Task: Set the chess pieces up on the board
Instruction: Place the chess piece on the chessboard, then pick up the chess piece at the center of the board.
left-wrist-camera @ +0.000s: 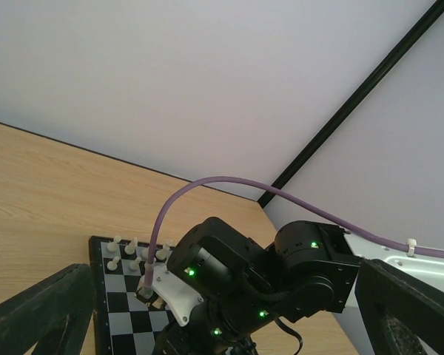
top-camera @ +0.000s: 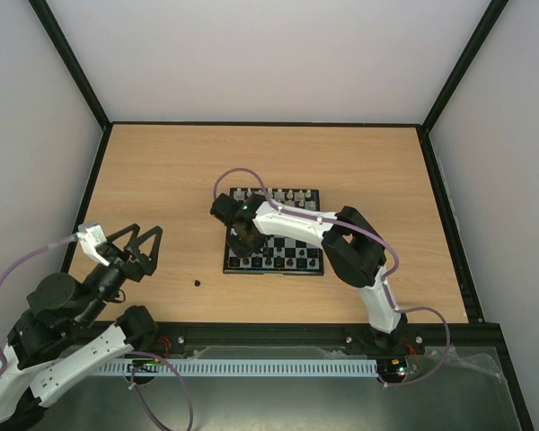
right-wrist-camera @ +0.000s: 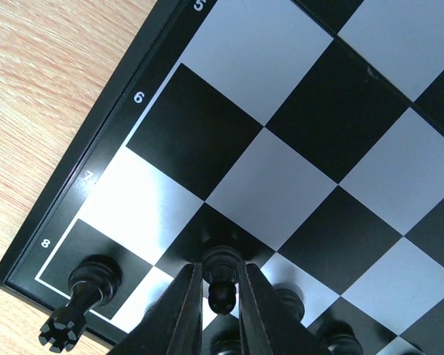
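Your right claw stood narrow, flanking an upright black pawn near the board's near-left corner; grip unconfirmed.

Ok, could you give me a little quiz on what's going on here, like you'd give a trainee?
1. True or false: the left claw is shut.
2. The right claw straddles which thing on the board? A) a white king B) a black pawn C) nothing
3. In the top view, what lies on the table left of the board?

Key: 1 false, it is open. 2 B. 3 one stray black piece.
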`<state>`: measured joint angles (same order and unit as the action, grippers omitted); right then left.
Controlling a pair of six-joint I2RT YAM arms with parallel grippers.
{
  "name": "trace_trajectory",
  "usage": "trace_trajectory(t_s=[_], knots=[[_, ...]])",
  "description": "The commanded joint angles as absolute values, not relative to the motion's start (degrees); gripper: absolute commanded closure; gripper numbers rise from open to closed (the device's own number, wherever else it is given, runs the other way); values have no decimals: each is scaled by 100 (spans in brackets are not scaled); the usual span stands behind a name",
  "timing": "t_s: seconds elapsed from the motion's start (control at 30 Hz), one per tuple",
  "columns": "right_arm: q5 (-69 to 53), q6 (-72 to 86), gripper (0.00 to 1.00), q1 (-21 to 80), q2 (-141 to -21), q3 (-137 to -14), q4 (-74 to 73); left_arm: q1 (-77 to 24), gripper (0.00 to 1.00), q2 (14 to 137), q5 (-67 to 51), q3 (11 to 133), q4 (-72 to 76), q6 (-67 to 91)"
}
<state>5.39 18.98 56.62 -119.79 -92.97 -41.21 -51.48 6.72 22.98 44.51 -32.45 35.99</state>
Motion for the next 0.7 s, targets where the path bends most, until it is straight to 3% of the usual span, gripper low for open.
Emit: trace_trajectory(t_s=[0.0,0.67], knots=[[501,1880,81,5634,-11966,-9211,-4274,-5177,1,679,2320,4408,-3067,3515],[2,1855,54,6255,-11482,-9754,-4368,-5152,1,514,2201,4399,-3001,3436]])
